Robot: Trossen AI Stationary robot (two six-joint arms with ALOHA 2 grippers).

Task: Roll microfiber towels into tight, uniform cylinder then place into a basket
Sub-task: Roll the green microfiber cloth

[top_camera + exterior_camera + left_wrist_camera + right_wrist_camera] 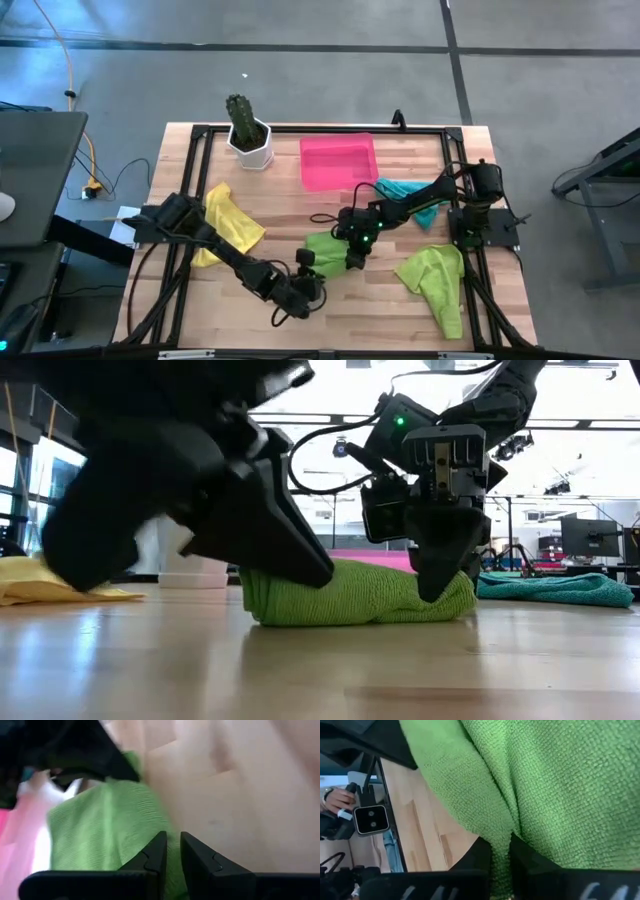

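Mid-table, just in front of the pink basket [338, 161], my right gripper [440, 575] pinches one end of the half-rolled lime green towel [355, 595], jaws clamped on its nubby pile. My left gripper [303, 262], jaws nearly together, presses the other end. Soft, light and floppy, it should be gripped at the roll's ends to stay tight.

Grey concrete floor [330, 75], bright windows [590, 460].

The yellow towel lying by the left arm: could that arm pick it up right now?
Probably not at once. The yellow towel lies uncovered beside the left arm, but the left gripper is down at the rolled green towel, working it with the right gripper, which is shut on it.
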